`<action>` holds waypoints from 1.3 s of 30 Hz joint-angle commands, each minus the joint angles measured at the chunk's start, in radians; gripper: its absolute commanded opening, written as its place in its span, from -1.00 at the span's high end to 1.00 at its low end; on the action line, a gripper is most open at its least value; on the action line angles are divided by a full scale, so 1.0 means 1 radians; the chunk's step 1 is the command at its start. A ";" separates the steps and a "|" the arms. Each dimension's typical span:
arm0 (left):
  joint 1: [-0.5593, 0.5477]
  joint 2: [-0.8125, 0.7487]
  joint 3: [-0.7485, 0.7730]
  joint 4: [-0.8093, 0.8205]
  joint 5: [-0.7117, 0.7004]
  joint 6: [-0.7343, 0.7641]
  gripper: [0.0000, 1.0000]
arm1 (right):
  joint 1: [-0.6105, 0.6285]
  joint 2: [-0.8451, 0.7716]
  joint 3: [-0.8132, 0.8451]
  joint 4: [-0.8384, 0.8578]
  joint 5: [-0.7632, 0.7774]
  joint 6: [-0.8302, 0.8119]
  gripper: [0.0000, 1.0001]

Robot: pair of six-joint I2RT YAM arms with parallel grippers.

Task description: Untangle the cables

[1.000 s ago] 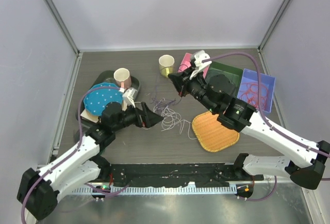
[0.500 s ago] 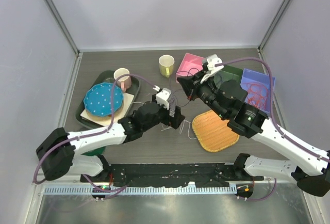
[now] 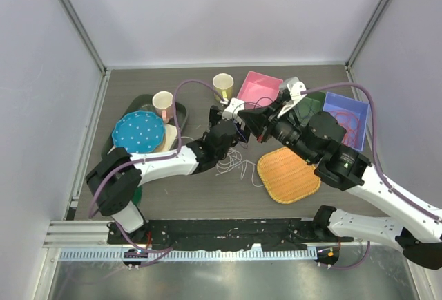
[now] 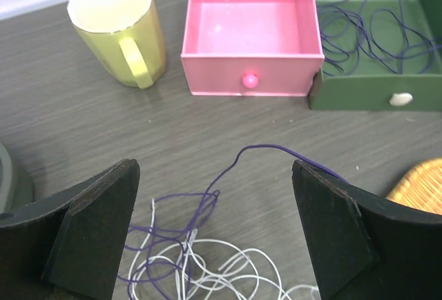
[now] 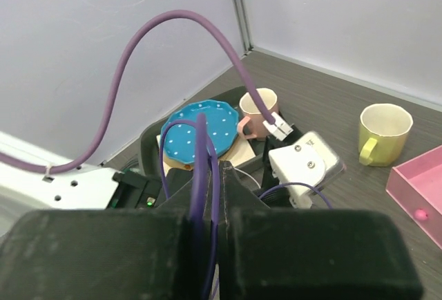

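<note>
A tangle of white and purple cables (image 3: 233, 164) lies mid-table. In the left wrist view the white loops (image 4: 228, 265) lie under the purple cable (image 4: 262, 149), which rises to the right. My left gripper (image 3: 239, 133) hovers over the tangle, open (image 4: 214, 234), with nothing between its fingers. My right gripper (image 3: 247, 117) is close beside it, shut on the purple cable (image 5: 224, 169). Dark blue cables (image 4: 376, 30) lie in the green box. Orange-red cables (image 3: 343, 124) lie in the blue box.
A yellow mug (image 3: 222, 87), pink box (image 3: 259, 87), green box (image 3: 304, 99) and blue box (image 3: 359, 106) stand behind the grippers. A woven mat (image 3: 286, 175) lies right of the tangle. A dotted blue plate (image 3: 139, 130) and pink mug (image 3: 164, 103) sit on the left tray (image 3: 110, 148).
My left arm has swung from beside the blue plate to the right, over the tangle, staying open. My right gripper has shifted slightly right with the purple cable.
</note>
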 commanded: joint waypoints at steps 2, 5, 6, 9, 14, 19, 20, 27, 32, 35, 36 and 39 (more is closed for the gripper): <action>0.034 0.029 0.060 0.109 -0.075 0.064 -0.97 | 0.002 -0.066 -0.015 0.021 -0.109 0.027 0.99; 0.054 0.048 0.093 0.091 -0.014 0.057 -0.98 | 0.002 -0.083 -0.023 0.029 -0.140 0.039 0.99; 0.054 0.054 0.103 0.080 -0.003 0.057 -1.00 | 0.002 -0.086 -0.026 0.040 -0.187 0.039 0.99; 0.054 0.062 0.141 0.070 0.051 0.053 -0.99 | 0.002 -0.095 -0.040 0.063 -0.236 0.047 0.99; 0.061 0.057 0.239 0.059 0.034 0.053 -1.00 | 0.002 -0.104 -0.046 0.066 -0.235 0.047 0.98; 0.080 -0.018 0.279 0.036 0.141 -0.011 -1.00 | 0.002 -0.116 -0.055 0.077 -0.195 0.041 0.98; 0.078 -0.044 0.278 0.031 0.154 -0.016 -0.99 | 0.002 -0.116 -0.055 0.077 -0.180 0.038 0.99; 0.080 -0.165 0.100 -0.016 0.090 -0.068 -1.00 | 0.002 -0.117 -0.058 0.077 0.058 0.001 0.99; 0.104 -0.248 -0.089 -0.113 0.080 -0.258 -0.99 | 0.003 -0.089 -0.041 0.078 0.191 -0.027 0.99; 0.130 -0.280 -0.175 -0.156 0.115 -0.356 -1.00 | 0.002 -0.057 0.002 0.078 0.257 -0.056 0.99; 0.137 -0.288 -0.195 -0.159 0.123 -0.401 -1.00 | 0.002 -0.044 0.034 0.078 0.299 -0.066 0.98; 0.140 -0.329 -0.248 -0.168 0.142 -0.459 -1.00 | 0.000 0.017 0.095 0.098 0.383 -0.125 0.99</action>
